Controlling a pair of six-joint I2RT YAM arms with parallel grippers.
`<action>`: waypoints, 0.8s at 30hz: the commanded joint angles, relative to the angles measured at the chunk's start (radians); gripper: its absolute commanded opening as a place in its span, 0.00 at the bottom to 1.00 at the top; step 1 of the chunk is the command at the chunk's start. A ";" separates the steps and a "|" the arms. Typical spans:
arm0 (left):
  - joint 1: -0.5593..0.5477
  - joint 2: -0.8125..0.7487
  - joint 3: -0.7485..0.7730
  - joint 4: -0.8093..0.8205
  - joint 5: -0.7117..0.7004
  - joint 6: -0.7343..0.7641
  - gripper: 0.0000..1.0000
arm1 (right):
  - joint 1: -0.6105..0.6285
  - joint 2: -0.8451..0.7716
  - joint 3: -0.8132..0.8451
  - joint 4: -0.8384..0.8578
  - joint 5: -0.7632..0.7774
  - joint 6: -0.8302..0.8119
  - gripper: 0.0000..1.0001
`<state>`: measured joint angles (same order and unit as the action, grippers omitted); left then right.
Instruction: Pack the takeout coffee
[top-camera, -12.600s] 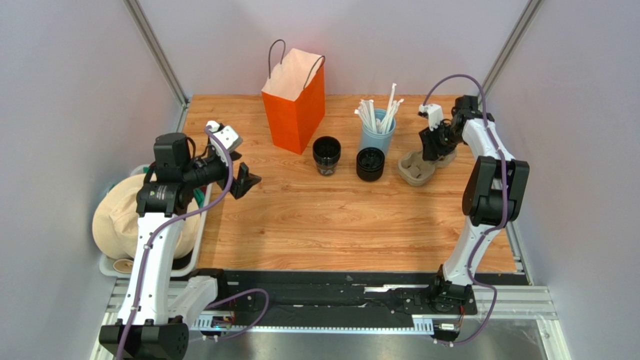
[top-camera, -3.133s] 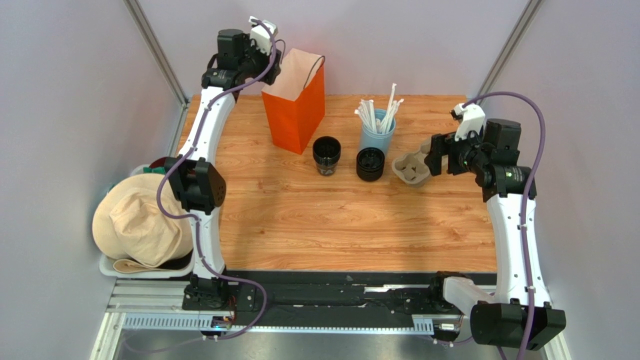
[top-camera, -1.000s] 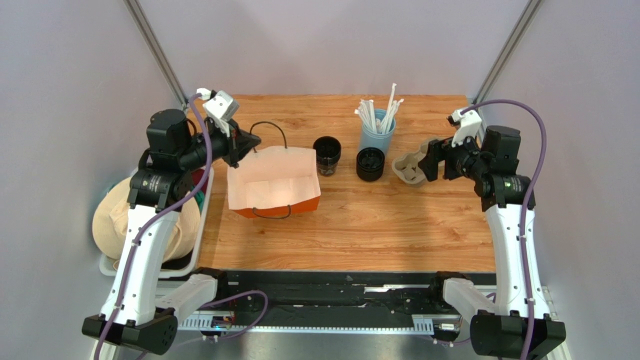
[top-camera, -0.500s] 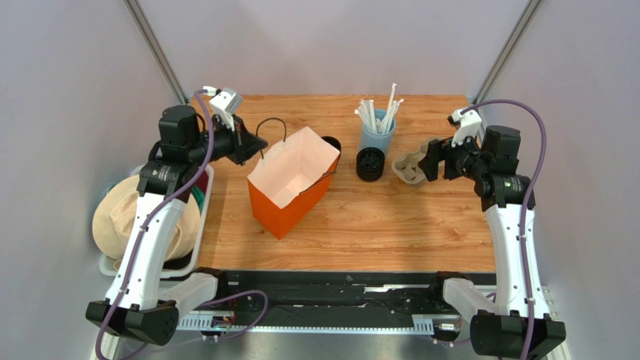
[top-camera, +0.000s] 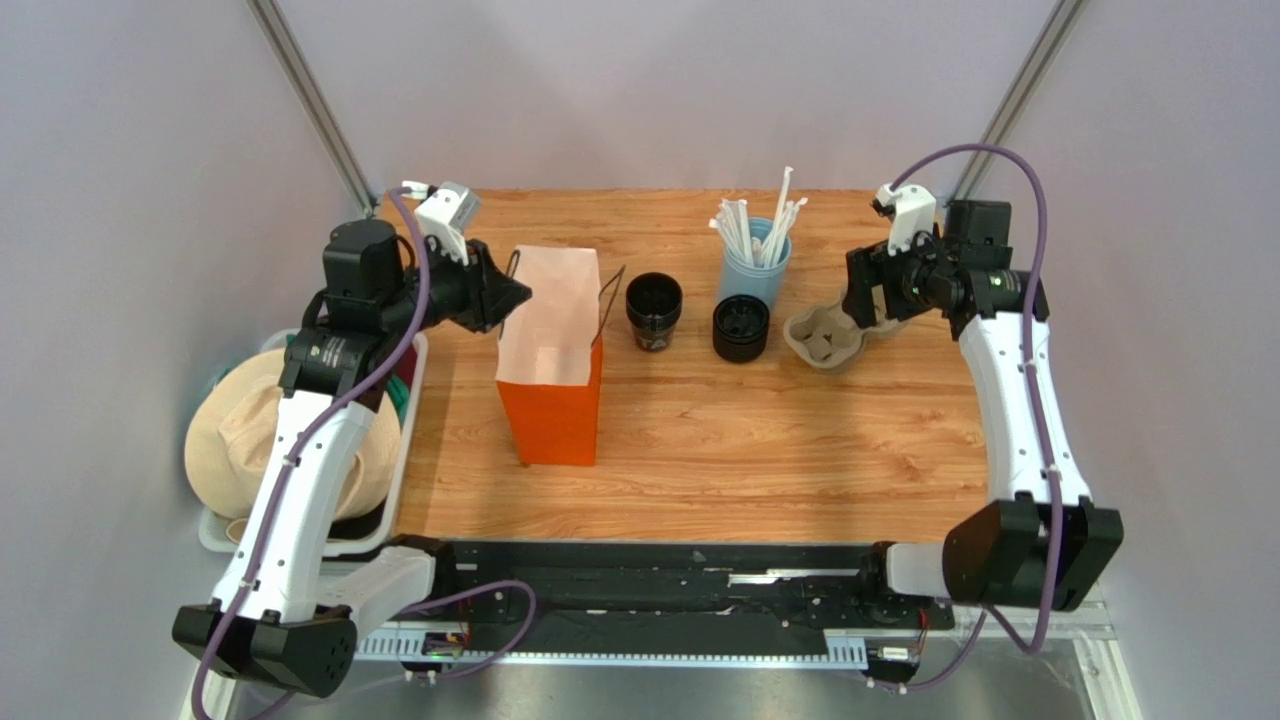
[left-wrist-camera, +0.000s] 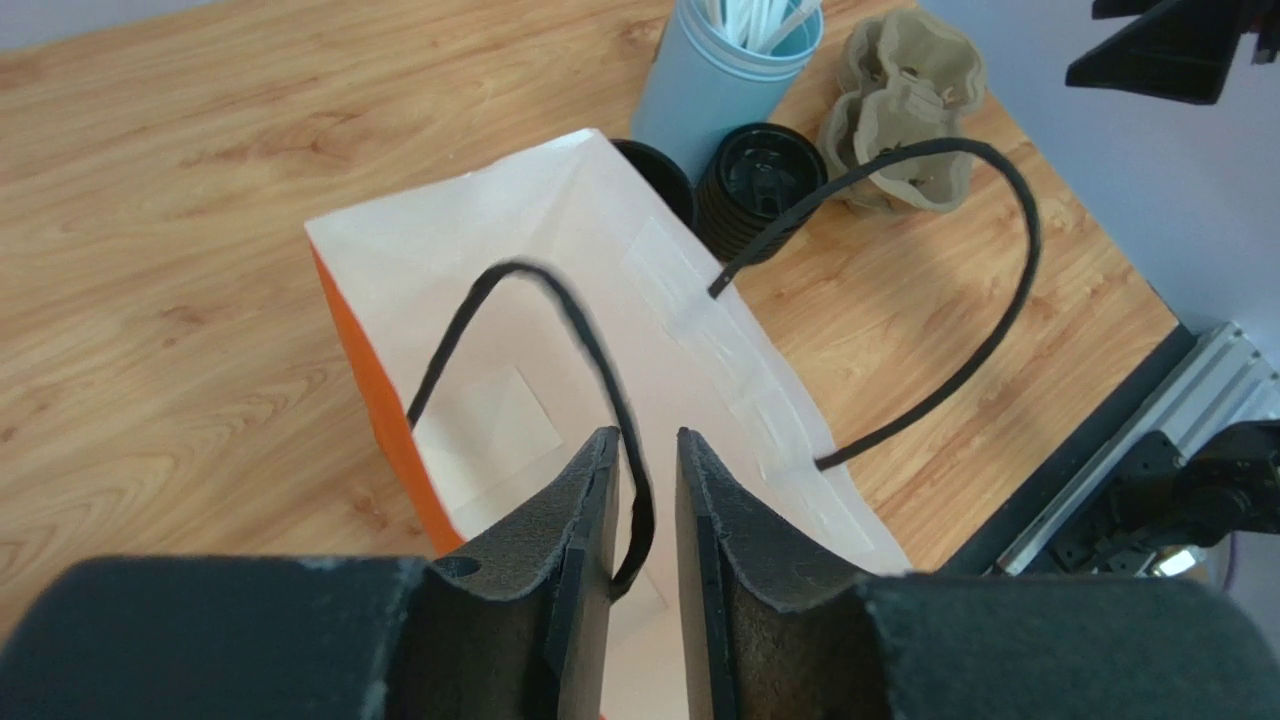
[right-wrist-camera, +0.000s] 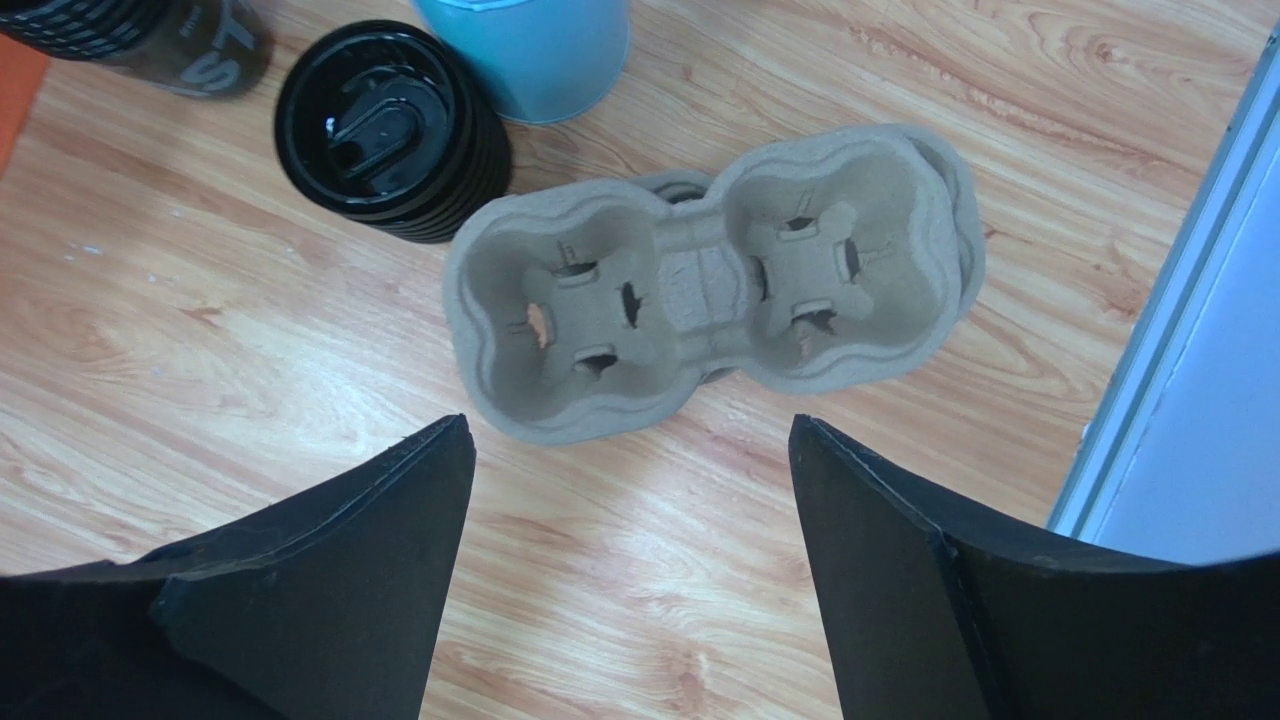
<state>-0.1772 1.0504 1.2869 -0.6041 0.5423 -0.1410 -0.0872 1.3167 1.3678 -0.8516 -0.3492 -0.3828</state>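
Observation:
A stack of black lids is standing at the back middle of the table; it also shows in the right wrist view (right-wrist-camera: 394, 131) and the left wrist view (left-wrist-camera: 762, 177). An orange paper bag (top-camera: 552, 398) stands upright, mouth up, left of centre. My left gripper (top-camera: 511, 296) hangs over its mouth (left-wrist-camera: 496, 300), its jaws slightly parted (left-wrist-camera: 643, 438), with one black handle (left-wrist-camera: 601, 360) lying loose between them. My right gripper (top-camera: 869, 300) stands wide open (right-wrist-camera: 628, 428) above the table, just beside the cardboard tray (right-wrist-camera: 706, 278), holding nothing.
A dark cup (top-camera: 654, 311), without a lid, stands left of the lids, close behind the bag. A pale blue cup of white straws (top-camera: 754, 258) stands behind them. The tray (top-camera: 830, 333) lies right of the lids. A bin with a beige hat (top-camera: 278, 435) sits off the table's left edge.
The bag has turned and still stands upright. My left jaws have closed on the handle and are just starting to open again. My right arm has risen higher over the tray.

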 joint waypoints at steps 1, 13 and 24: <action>-0.005 -0.052 0.000 0.046 -0.050 0.018 0.33 | 0.004 0.070 0.091 -0.047 0.024 -0.071 0.82; -0.005 -0.102 0.109 -0.039 -0.111 0.112 0.78 | 0.004 0.315 0.284 -0.162 0.038 -0.179 0.82; -0.004 -0.178 0.179 -0.186 -0.220 0.233 0.84 | 0.021 0.570 0.448 -0.208 0.124 -0.188 0.85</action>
<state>-0.1772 0.8932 1.4200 -0.7143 0.3885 0.0265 -0.0837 1.8523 1.7706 -1.0218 -0.2775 -0.5446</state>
